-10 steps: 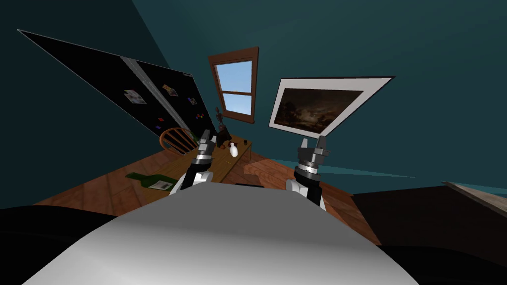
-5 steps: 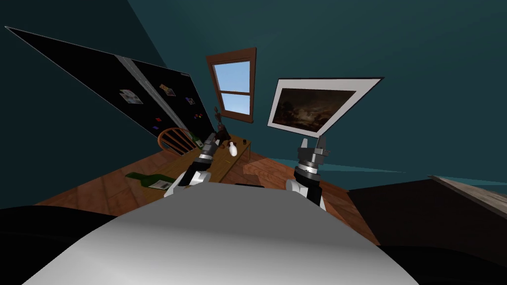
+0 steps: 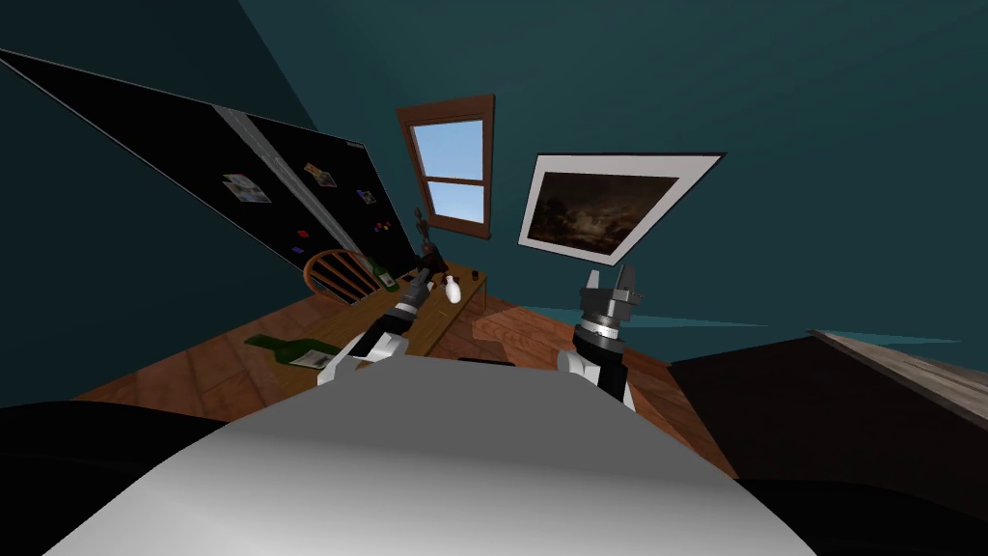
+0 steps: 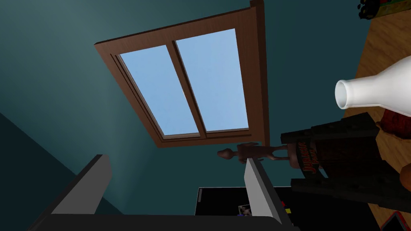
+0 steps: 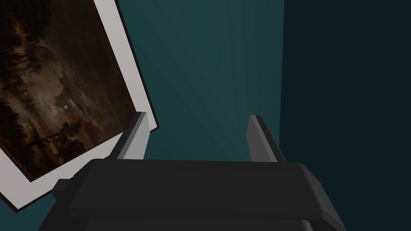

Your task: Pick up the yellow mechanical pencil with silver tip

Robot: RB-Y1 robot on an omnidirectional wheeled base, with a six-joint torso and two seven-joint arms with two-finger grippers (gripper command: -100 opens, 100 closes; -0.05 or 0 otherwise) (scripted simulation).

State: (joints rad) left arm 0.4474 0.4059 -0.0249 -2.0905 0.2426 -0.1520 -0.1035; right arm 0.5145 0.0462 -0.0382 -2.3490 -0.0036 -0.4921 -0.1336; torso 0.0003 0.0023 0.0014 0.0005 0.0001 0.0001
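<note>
A wooden table (image 3: 471,294) stands ahead under the window. On it are a white bottle (image 3: 452,288), a dark holder with a brown figurine (image 3: 430,259) and a green bottle (image 3: 382,275). The yellow pencil is too small to make out. My left gripper (image 3: 421,277) reaches out over the table, just short of the white bottle. Seen from its wrist, the left gripper (image 4: 175,160) is open and empty, with the white bottle (image 4: 373,94) and the dark holder (image 4: 333,156) off to one side. My right gripper (image 3: 610,280) is raised beside the table, and the right gripper (image 5: 196,118) stands open.
A wooden chair (image 3: 333,272) stands left of the table. Another green bottle (image 3: 289,349) lies on the wood near my left arm. A large black panel (image 3: 241,183) leans along the left wall. A dark counter (image 3: 830,405) fills the right side.
My left arm has stretched forward over the table towards the white bottle. The head view has shifted a little as I moved. The right arm has stayed put.
</note>
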